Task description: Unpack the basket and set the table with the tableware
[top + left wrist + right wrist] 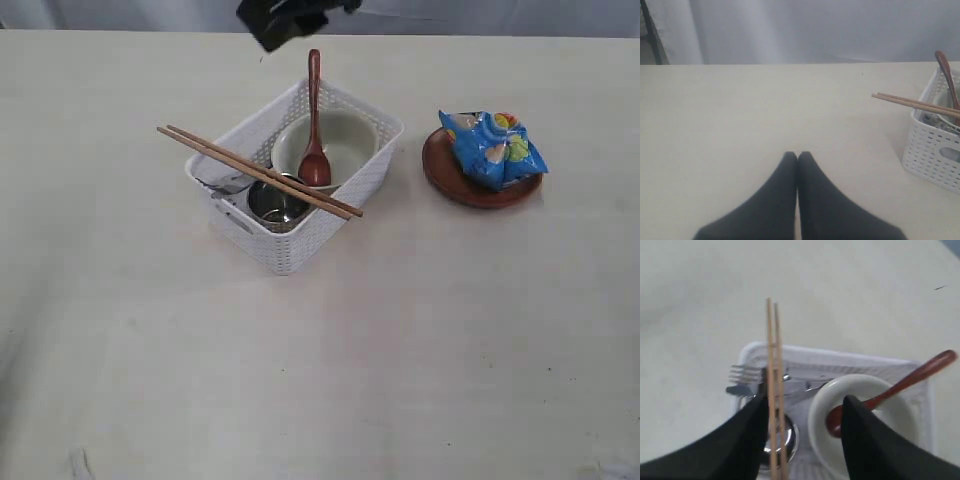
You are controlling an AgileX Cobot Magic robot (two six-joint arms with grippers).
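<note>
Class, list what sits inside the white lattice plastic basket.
Inside: a whitish round bowl holding a brown wooden spoon, a shiny steel cup, a steel fork. Wooden chopsticks lie across the basket rim. Whatever lies beneath them is covered.

1. The basket is white moulded plastic, and its lattice walls look matt.
2. The table has a pale wood-look top, smooth and faintly scuffed.
3. The chopsticks are bare light wood, while the spoon is brown wood with a lacquered sheen.
4. The cup and the fork are shiny metal.
5. The bowl is smooth and whitish, the plate is glossy brown, and the snack packet is crinkled glossy film.
</note>
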